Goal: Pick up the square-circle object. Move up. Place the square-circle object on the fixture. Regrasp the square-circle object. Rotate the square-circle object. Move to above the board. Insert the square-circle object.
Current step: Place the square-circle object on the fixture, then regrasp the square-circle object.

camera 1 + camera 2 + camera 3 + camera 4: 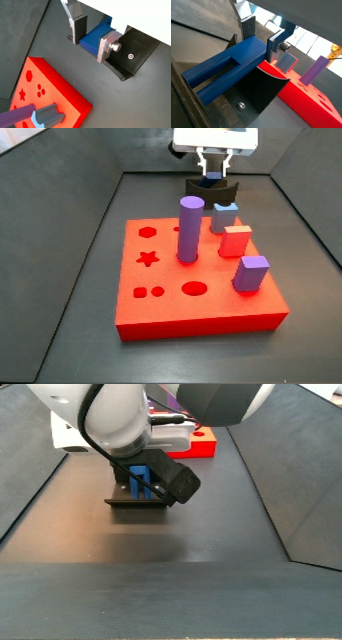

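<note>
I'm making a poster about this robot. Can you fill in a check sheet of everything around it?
Surface: dark floor with dark side walls.
Square-circle object: dark blue, two legs, lying on the fixture, held at one end between the fingers.
Fixture: dark block under the blue piece, apart from the board.
Board: red slab with star, circle and square holes, flat on the floor.
Clutter: tall purple cylinder, light blue notched block, a red peg and a purple peg, all upright on the board.
Gripper: at the fixture, fingers on both sides of the blue piece.
Cables: a black one along the robot arm.
Surroundings: white robot arm above the fixture.
</note>
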Tool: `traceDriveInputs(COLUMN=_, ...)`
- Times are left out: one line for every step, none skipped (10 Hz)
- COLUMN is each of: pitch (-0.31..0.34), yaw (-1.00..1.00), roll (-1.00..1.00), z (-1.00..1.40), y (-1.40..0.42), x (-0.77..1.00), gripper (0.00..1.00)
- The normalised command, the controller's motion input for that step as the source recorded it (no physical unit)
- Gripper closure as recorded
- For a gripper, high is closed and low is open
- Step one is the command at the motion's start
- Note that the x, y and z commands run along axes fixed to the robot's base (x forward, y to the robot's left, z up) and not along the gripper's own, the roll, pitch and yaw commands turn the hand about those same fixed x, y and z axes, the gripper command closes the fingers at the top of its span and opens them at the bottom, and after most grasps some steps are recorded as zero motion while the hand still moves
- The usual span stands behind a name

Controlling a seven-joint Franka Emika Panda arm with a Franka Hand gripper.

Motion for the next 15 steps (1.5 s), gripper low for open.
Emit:
traceDriveInputs(pitch=-0.048, yaw=-0.12, roll=-0.1, z=-0.71, y=0.22, x=0.1, gripper=1.0)
traceDriveInputs(pitch=-0.048, yaw=-0.1, roll=-0.1, z=-0.71, y=0.22, x=0.1, gripper=1.0)
traceDriveInputs(pitch=-0.048, yaw=-0.08, roll=-0.1, z=-0.71, y=0.22, x=0.1, gripper=1.0)
traceDriveInputs(pitch=0.0, yaw=0.0, roll=0.0, z=0.0, y=0.0, x=0.0, gripper=0.0)
traceDriveInputs(pitch=0.003, yaw=-0.1, roll=-0.03, z=1.0, y=0.0, x=0.0, gripper=0.0)
traceDriveInputs(pitch=0.006, yaw=-0.08, roll=-0.01, z=1.0, y=0.01, x=-0.01, gripper=0.0)
traceDriveInputs(pitch=0.011, yaw=-0.06, roll=0.01, z=1.0, y=0.01, x=-0.02, gripper=0.0)
traceDriveInputs(pitch=0.009, yaw=-0.04, roll=0.03, z=1.0, y=0.01, x=-0.02, gripper=0.0)
traceDriveInputs(pitch=0.009, yaw=-0.03, roll=0.04, z=1.0, y=0.01, x=-0.03, gripper=0.0)
traceDriveInputs(pitch=0.01, yaw=-0.02, roll=0.04, z=0.84, y=0.01, x=-0.04, gripper=0.0)
traceDriveInputs(pitch=0.014, yaw=-0.01, roll=0.05, z=0.66, y=0.01, x=-0.03, gripper=0.0)
traceDriveInputs(pitch=0.026, yaw=0.0, roll=0.05, z=0.47, y=0.01, x=-0.03, gripper=0.0)
traceDriveInputs(pitch=0.036, yaw=0.0, roll=0.05, z=0.29, y=0.01, x=-0.03, gripper=0.0)
traceDriveInputs(pitch=0.061, yaw=0.04, roll=1.0, z=0.45, y=-0.72, x=-0.08, gripper=0.0)
traceDriveInputs(pitch=0.059, yaw=0.04, roll=1.0, z=0.37, y=-0.69, x=-0.07, gripper=0.0)
